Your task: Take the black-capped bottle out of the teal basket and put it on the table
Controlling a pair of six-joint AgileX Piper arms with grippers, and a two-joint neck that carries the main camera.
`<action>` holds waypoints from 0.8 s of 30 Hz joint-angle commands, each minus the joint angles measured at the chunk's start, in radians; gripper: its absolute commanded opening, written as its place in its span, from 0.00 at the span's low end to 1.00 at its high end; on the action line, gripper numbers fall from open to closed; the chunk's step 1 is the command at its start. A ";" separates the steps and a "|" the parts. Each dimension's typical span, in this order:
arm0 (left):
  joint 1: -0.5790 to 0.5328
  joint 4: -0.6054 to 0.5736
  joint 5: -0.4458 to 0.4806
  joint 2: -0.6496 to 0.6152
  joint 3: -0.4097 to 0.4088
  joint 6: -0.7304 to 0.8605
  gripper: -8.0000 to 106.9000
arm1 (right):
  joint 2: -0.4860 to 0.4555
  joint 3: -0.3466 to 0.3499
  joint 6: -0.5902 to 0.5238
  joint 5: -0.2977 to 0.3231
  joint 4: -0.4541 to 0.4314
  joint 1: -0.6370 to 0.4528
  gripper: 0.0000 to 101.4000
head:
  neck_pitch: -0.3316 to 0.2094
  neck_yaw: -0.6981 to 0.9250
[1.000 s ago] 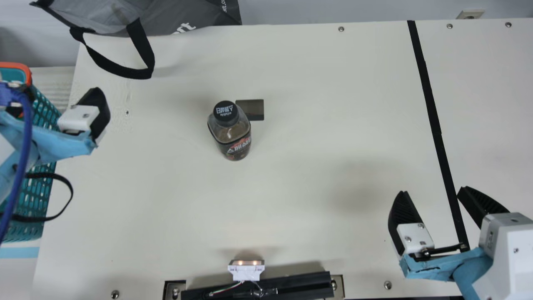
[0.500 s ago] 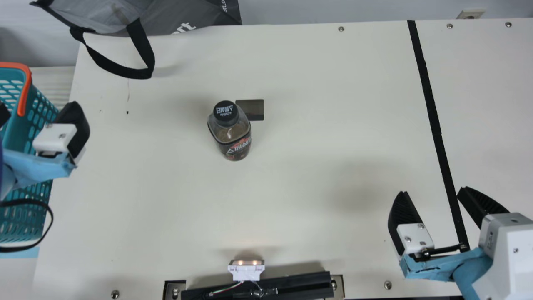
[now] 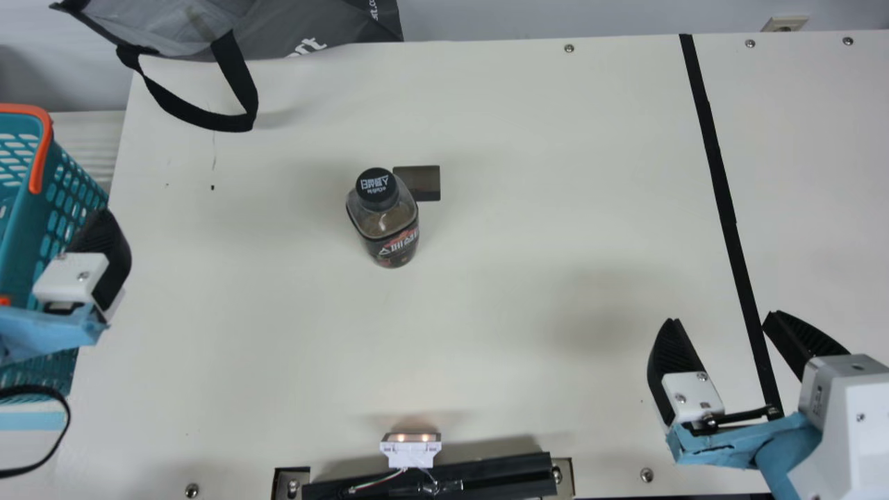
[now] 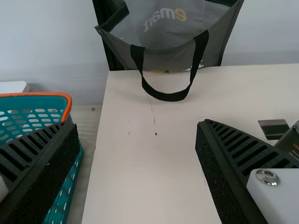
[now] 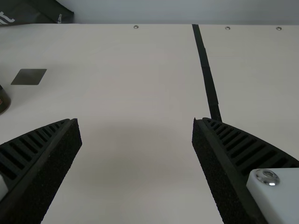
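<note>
Standing upright on the cream table [image 3: 486, 312], left of centre, the black-capped bottle [image 3: 386, 221] is well apart from the teal basket [image 3: 46, 139] at the left edge, so I judge the job done. My left gripper [image 4: 138, 123] hangs by that edge, spread wide and empty, probably to leave the bottle untouched. I have the right gripper [image 3: 723, 317] at near right, also wide and empty, since one arm seems enough.

Basket [image 3: 22, 236]: teal, orange trim [image 3: 24, 108]. Bottle cap [image 3: 377, 196]: black, white lettering [image 3: 375, 183]. Tabletop [image 3: 500, 278]: cream, black strip [image 3: 722, 201]. Bag [image 3: 340, 28]: grey. Bag handle [image 3: 236, 76]: black.
</note>
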 commanded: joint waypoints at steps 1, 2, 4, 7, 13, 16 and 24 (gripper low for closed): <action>0.002 -0.005 0.003 -0.013 0.004 0.005 1.00 | 0.000 0.000 0.000 0.000 0.000 0.000 0.90 | -0.004 0.008; 0.003 -0.010 0.006 -0.019 0.006 0.009 1.00 | 0.000 0.000 0.000 0.000 0.000 0.000 0.90 | -0.004 0.008; 0.005 -0.017 0.012 -0.032 0.011 0.015 1.00 | 0.000 0.000 0.000 0.000 0.000 0.000 0.90 | -0.004 0.008; 0.006 -0.027 0.022 -0.051 0.018 0.023 1.00 | 0.000 0.000 0.000 0.000 0.000 0.000 0.90 | -0.004 0.008; 0.010 -0.048 0.040 -0.091 0.036 0.045 1.00 | 0.000 0.000 0.000 -0.001 0.000 0.000 0.90 | -0.004 0.008; 0.013 -0.060 0.050 -0.113 0.046 0.059 1.00 | 0.000 0.000 0.000 -0.001 0.000 0.000 0.90 | -0.004 0.008; 0.025 -0.099 0.072 -0.170 0.071 0.107 1.00 | 0.000 0.000 0.000 -0.001 0.000 0.000 0.90 | -0.004 0.008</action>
